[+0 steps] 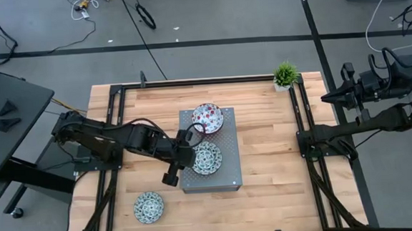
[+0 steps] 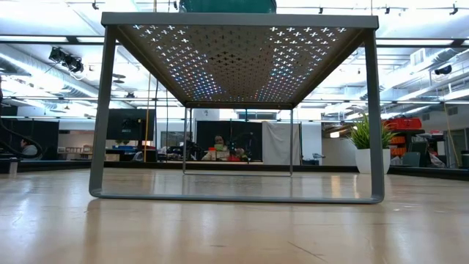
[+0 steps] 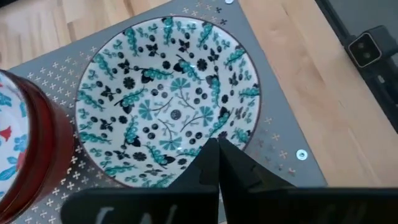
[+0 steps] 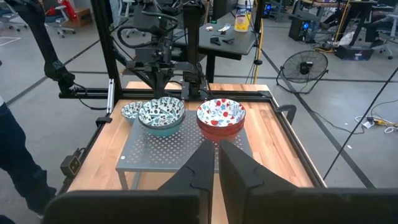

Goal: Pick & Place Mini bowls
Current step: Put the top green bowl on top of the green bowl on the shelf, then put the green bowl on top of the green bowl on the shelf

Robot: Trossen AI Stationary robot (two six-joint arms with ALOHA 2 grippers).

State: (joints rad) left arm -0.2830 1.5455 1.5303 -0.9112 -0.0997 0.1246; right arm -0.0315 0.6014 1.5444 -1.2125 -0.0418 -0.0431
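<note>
Table [image 1: 266, 162] carries a grey perforated box [image 1: 227, 173] bearing a blue-green mini bowl [image 1: 207, 158] and red-speckled mini bowls [image 1: 208, 117]; another blue-green bowl [image 1: 148, 207] sits on the wood. Left gripper [image 1: 193, 139] hovers above the box near its blue-green bowl, fingers closed, empty. Right gripper [image 1: 327, 97] waits off-table, fingers closed, empty
</note>
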